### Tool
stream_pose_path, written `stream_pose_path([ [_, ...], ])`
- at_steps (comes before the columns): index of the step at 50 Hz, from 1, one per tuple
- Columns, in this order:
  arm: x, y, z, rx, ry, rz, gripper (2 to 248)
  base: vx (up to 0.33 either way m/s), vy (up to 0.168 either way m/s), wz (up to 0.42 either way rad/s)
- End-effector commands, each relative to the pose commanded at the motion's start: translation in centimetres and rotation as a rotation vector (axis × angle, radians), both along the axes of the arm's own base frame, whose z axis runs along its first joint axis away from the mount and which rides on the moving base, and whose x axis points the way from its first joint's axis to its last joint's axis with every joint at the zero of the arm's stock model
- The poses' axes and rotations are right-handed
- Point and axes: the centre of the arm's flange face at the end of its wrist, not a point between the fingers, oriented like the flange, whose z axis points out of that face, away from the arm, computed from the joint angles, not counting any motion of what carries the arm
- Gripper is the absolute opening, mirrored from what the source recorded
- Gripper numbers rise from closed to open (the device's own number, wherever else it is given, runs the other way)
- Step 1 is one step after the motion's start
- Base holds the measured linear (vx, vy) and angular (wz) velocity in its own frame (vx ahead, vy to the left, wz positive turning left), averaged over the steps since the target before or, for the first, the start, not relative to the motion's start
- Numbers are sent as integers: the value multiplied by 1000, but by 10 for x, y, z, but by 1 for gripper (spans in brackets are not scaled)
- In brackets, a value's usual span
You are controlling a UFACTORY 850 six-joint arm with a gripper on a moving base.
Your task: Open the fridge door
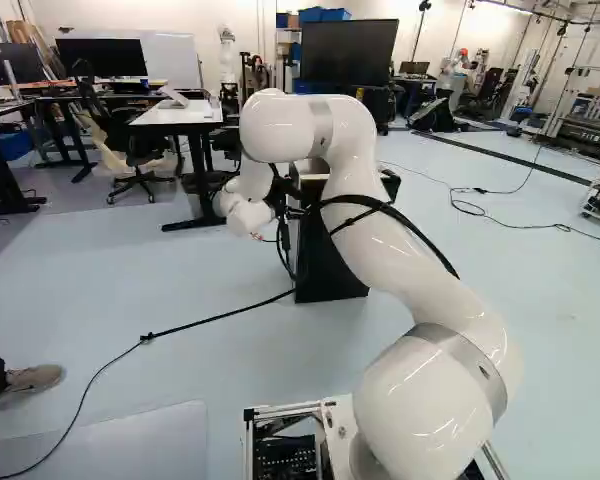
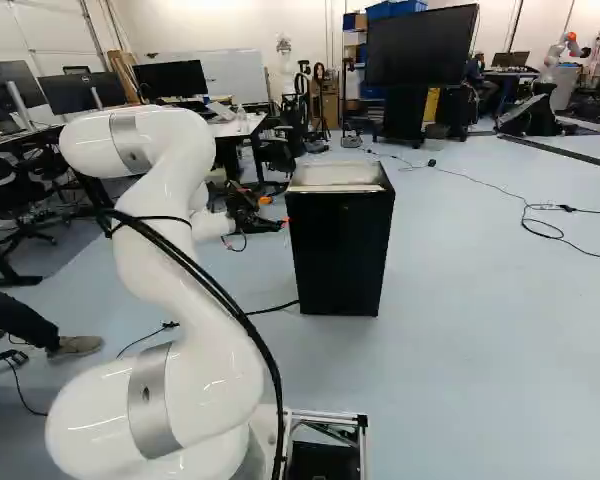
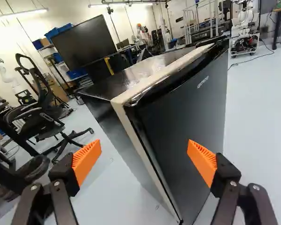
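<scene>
Orange-padded black tool (image 3: 144, 153) spread wide, grasping nothing. Ahead, between its fingers: side edge of flat dark door (image 3: 187, 117), apparently shut, on boxy black fridge (image 2: 340, 255). Lining-up step, likely; next, work one finger behind door edge, pull.

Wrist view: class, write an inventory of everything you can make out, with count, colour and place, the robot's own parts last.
Fridge: one, black with beige strip, ahead of the hand
Screen: one, black, beyond the fridge
Office chair: at least one, black, beside the fridge
Bins: several, blue, around the screen
Floor: one, pale grey-blue, under the fridge
Another robot: at least one, white, beyond the chair
Remaining background: too cluttered to count
Hand: one, black, open
Pads: two, orange, on its fingers
</scene>
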Motion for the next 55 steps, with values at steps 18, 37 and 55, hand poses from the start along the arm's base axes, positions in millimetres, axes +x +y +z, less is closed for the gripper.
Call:
stream_pose_path([
  [18, 8, -9, 0, -2, -20, -43, 247, 0, 0, 0],
  [37, 13, -13, 1, -5, -38, -79, 247, 0, 0, 0],
  [55, 13, -14, 1, -59, 5, -73, 247, 0, 0, 0],
])
